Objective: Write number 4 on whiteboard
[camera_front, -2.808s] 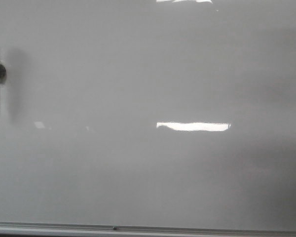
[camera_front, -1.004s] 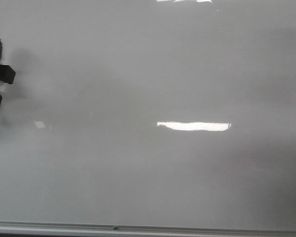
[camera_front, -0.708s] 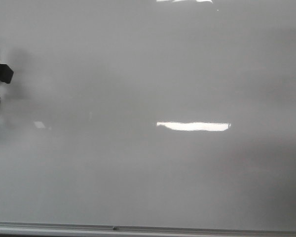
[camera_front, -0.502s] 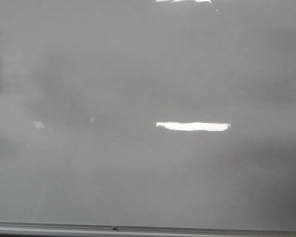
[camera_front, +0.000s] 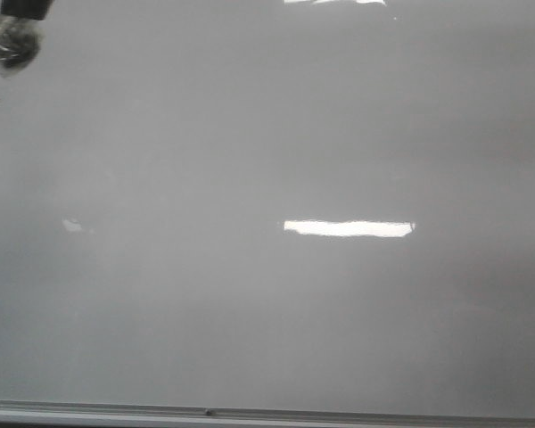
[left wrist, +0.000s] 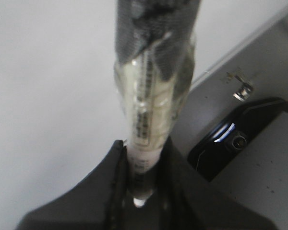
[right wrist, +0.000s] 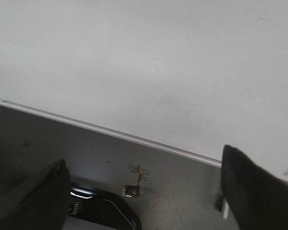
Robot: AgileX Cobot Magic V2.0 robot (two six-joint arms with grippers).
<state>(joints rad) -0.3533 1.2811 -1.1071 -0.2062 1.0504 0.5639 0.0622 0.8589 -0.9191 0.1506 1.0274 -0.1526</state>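
At far left, the left gripper (left wrist: 143, 189) is clamped on a marker (left wrist: 151, 115). In the front view the marker (camera_front: 11, 40) now shows only at the top left corner, having climbed from mid-height at the left edge a moment ago. Rightward, the whiteboard (camera_front: 276, 303) carries glare patches but no ink: no number 4 is visible anywhere, so I judge the writing not yet begun and the arm merely repositioning. The frame (camera_front: 339, 415) runs along the bottom. At right, the right gripper (right wrist: 144, 194) hangs wide apart and empty below the board's edge.
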